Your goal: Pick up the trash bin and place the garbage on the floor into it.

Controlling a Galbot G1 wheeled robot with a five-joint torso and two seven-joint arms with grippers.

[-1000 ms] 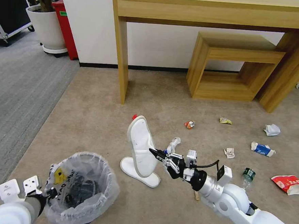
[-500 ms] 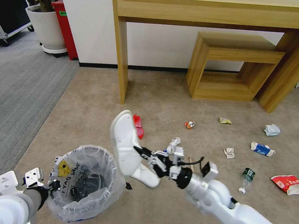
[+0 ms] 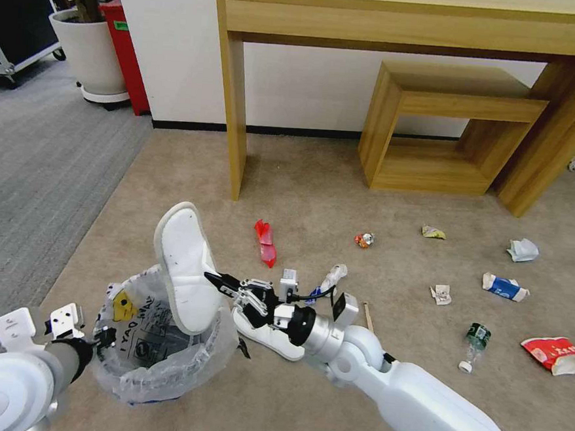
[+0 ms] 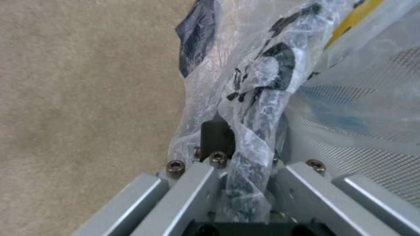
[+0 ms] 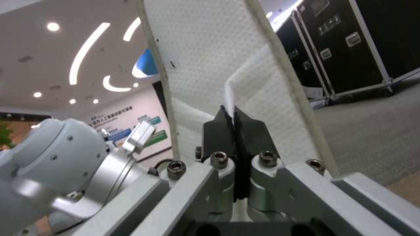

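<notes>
Right claw (image 3: pixel 220 282): clamped on the fabric strap of a white slipper (image 3: pixel 184 267), holding it upright, its lower end over the open mouth of the trash bin (image 3: pixel 161 338).
Left claw (image 4: pixel 238 144): pinched shut on the bin's rim and crinkled clear plastic bag (image 4: pixel 262 82); the bin appears lifted slightly off the beige carpet (image 3: pixel 169 220), though that is hard to judge.
Second white slipper (image 3: pixel 267 335): flat on the carpet, just beside the bin.
Other litter: red wrapper (image 3: pixel 265 242), blue-white carton (image 3: pixel 505 287), green-label bottle (image 3: pixel 473 345), crumpled paper (image 3: pixel 523 250), scattered to the right.
</notes>
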